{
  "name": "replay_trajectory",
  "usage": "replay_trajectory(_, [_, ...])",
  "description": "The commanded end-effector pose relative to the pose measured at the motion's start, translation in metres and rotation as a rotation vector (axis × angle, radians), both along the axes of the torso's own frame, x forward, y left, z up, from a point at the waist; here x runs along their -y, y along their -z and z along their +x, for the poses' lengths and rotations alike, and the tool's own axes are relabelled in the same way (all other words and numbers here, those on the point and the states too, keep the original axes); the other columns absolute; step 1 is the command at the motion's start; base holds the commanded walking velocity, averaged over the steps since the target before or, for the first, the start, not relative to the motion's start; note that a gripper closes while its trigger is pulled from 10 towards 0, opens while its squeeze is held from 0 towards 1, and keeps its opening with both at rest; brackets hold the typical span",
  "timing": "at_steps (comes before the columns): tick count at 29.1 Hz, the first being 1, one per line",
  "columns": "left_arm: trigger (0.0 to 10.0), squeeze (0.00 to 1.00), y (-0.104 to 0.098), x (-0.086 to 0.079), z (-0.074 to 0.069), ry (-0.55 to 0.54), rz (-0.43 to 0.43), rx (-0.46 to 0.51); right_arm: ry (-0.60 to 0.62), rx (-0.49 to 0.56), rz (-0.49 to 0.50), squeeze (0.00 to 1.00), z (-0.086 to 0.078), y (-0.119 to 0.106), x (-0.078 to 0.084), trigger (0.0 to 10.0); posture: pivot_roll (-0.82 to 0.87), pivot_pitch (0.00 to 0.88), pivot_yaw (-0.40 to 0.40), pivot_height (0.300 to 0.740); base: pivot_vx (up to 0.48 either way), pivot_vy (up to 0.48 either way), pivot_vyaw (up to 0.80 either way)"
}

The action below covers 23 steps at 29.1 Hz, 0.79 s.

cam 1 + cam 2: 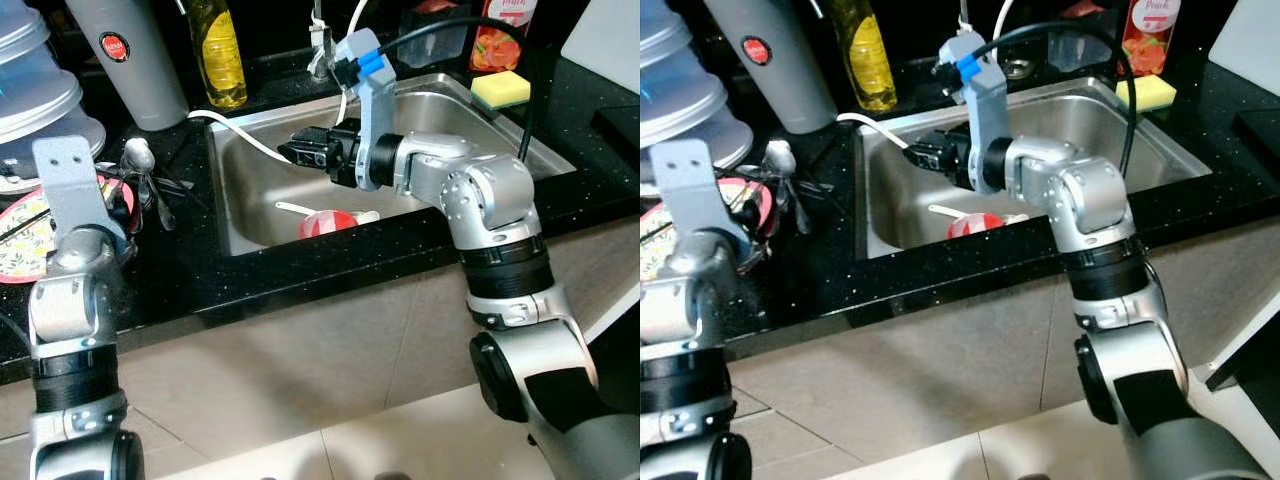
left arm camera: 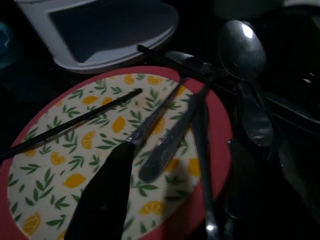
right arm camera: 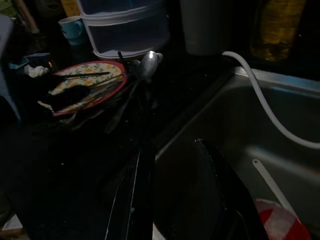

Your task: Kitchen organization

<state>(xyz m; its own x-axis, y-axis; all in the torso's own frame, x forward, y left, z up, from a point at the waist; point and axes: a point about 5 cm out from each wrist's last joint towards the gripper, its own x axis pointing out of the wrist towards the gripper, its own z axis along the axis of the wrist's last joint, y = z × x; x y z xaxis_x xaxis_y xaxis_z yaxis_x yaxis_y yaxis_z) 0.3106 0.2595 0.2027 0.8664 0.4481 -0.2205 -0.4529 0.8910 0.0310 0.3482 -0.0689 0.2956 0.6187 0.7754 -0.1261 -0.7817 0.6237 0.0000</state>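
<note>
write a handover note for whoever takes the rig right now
Right claw: over the sink, open, empty.
Left claw: over the plate on the counter left of the sink, holding nothing; fingers unclear.
Things: cutlery across the plate, big spoon beside it; red bowl in the sink; sponge on the far right rim.
Done: nothing yet.
Left: bowl, plate and cutlery to sort.

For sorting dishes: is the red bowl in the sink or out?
In: the red bowl lies on the steel sink floor, below the right pincer.
</note>
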Motion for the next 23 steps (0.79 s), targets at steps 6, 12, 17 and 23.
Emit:
replay_trajectory(6, [10.0, 1.0, 0.005, 0.0, 0.012, 0.1, -0.138, -0.025, 0.011, 0.023, 0.025, 0.0, -0.002, -0.004, -0.004, 10.0, -0.09, 0.0, 0.118, 0.74, 0.0, 0.0, 0.0])
replay_trajectory(12, [10.0, 0.0, 0.012, 0.011, 0.02, 0.154, -0.208, -0.048, 0.029, 0.017, 0.035, 0.0, -0.003, -0.003, -0.002, 10.0, -0.09, 0.0, 0.119, 0.74, 0.0, 0.0, 0.0])
replay_trajectory(17, [10.0, 0.0, 0.024, 0.004, 0.015, 0.061, -0.263, -0.077, 0.026, 0.014, 0.035, 0.0, -0.004, -0.002, -0.002, 10.0, -0.09, 0.0, 0.115, 0.74, 0.0, 0.0, 0.0])
replay_trajectory(23, [10.0, 0.0, 0.034, 0.004, 0.009, 0.028, -0.376, -0.088, 0.025, 0.009, 0.036, 0.0, -0.003, -0.002, -0.004, 10.0, -0.07, 0.0, 0.105, 0.74, 0.0, 0.0, 0.0])
